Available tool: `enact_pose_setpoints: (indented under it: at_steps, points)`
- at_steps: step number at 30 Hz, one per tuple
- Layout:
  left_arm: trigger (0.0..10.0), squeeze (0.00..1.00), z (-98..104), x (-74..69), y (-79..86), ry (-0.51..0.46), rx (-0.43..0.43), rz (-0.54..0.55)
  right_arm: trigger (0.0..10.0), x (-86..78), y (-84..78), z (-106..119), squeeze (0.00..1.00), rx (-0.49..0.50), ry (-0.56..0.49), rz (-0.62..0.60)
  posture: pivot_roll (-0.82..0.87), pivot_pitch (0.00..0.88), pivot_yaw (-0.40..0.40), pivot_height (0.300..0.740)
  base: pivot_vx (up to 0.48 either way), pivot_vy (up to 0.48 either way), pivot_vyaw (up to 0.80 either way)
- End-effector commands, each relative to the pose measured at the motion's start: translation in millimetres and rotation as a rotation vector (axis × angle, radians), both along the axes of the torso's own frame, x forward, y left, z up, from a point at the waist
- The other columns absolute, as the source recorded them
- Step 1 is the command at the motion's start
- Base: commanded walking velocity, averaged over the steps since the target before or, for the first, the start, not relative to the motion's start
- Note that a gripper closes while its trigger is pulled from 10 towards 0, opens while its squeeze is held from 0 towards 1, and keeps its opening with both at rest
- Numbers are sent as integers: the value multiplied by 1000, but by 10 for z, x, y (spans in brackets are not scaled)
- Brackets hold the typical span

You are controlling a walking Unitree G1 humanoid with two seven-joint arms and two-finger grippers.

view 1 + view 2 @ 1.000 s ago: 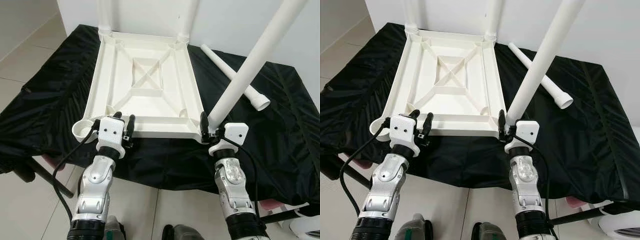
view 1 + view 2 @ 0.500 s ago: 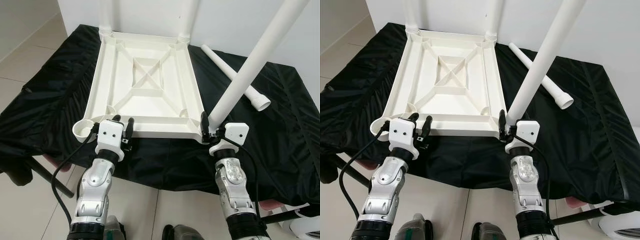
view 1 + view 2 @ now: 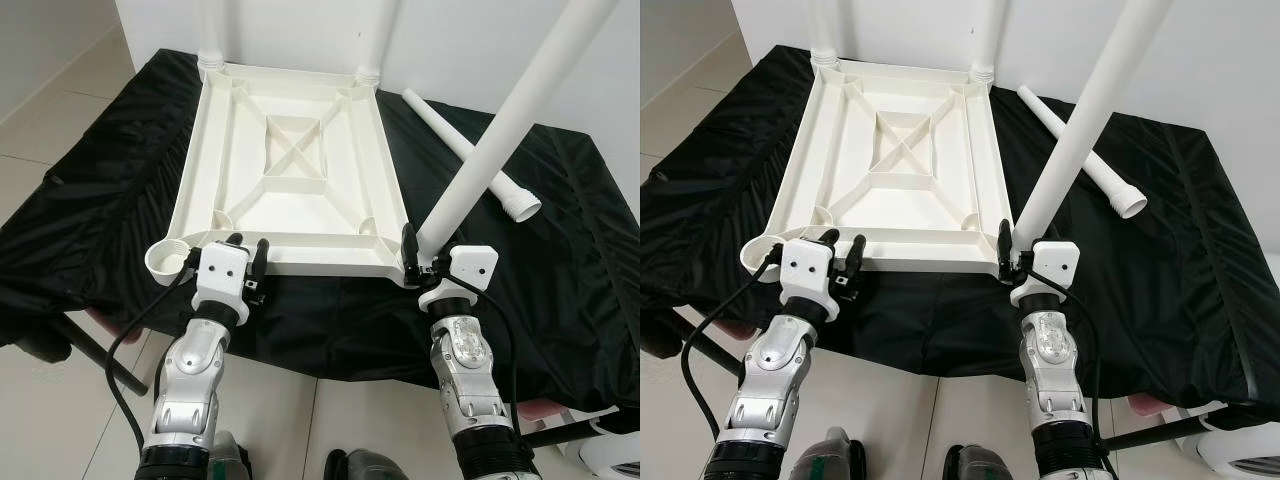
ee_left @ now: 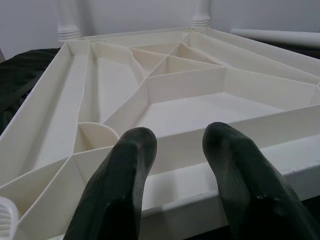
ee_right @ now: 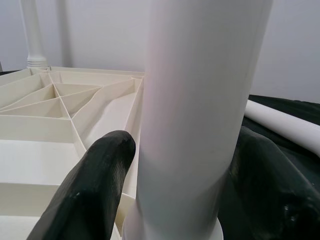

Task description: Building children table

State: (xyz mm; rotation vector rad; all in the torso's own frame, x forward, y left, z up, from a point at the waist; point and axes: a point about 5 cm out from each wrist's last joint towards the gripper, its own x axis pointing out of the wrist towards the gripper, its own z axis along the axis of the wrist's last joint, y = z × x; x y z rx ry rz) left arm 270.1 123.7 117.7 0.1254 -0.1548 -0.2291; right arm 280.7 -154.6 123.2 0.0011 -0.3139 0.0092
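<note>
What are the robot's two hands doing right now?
Left gripper: open, holding nothing, at the tabletop's near edge.
Right gripper: shut on the leg.

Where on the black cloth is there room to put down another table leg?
The cloth is bare right of the loose leg, out to its right edge, and in a strip left of the tabletop. The near edge is crowded: left hand at the rim, right hand gripping a slanted leg.
</note>
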Motion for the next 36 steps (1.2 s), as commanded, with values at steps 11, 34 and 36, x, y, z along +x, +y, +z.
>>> enact_pose_setpoints:
  at_steps: [11,34,36]
  points:
    - [10000,0,-18,8,18,-5,-16,115,10000,-28,-47,-35,0,-7,17,-15,34,44,-69,740,0,0,0]
    - [10000,0,6,24,16,-14,-15,111,10000,-31,-59,-31,0,-10,15,-23,32,49,-64,740,0,0,0]
    - [10000,0,6,24,17,-15,-15,110,10000,-31,-58,-32,0,-10,15,-23,32,49,-64,740,0,0,0]
